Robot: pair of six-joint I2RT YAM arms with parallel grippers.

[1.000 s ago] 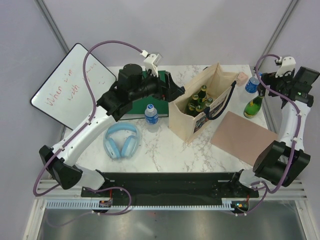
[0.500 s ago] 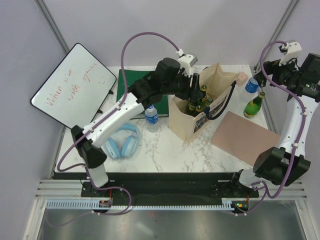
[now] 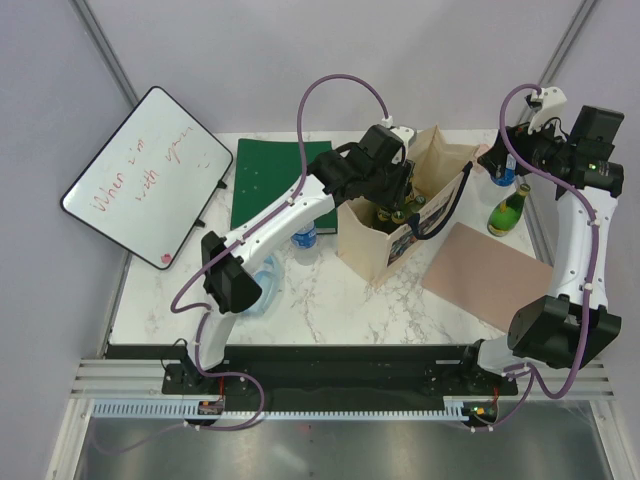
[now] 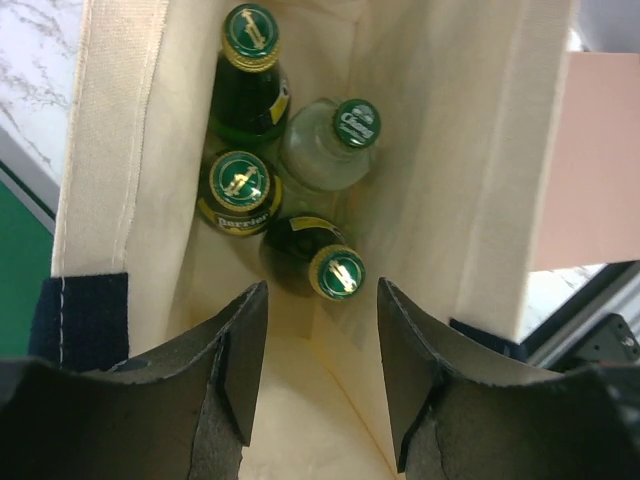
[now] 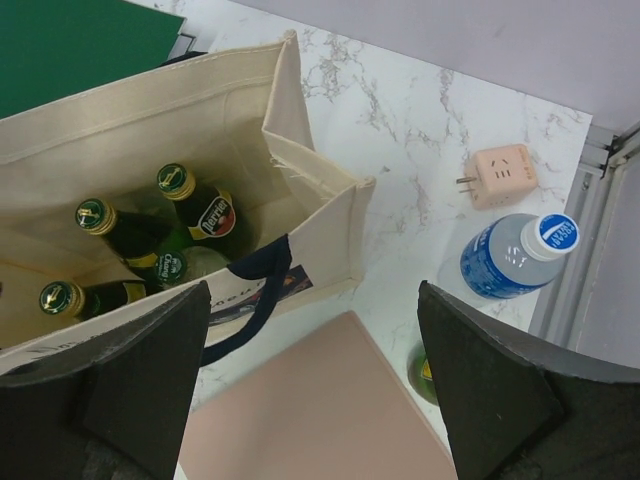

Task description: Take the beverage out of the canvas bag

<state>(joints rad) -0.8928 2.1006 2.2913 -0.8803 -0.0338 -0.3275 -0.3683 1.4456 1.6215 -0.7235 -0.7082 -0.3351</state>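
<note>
Four bottles [image 4: 240,185] stand inside the canvas bag [image 4: 470,150]; left and right jaws gape apart.

Setting: a robotics lab test cell, not a home or a shop.

Evidence:
- Plain pale lilac partition walls [image 3: 300,60], joined by a bare metal corner post [image 3: 105,50].
- A white marble-pattern worktop [image 3: 330,300] fitted between them.
- Two white-and-black robot arms, the left arm [image 3: 265,225] and the right arm [image 3: 572,250]. Both are bolted to a black base rail [image 3: 340,362] at the near edge, on an aluminium rail frame [image 3: 100,378].
- A purple cable [image 3: 340,80] looped loose above the arms.
- A white dry-erase board with red handwriting [image 3: 140,170], tilted at the left.
- Mixed, unrelated props: a flat green book [image 3: 265,175], a peach plug adapter [image 5: 497,175] and a boxy beige canvas bag [image 3: 360,240].
</note>
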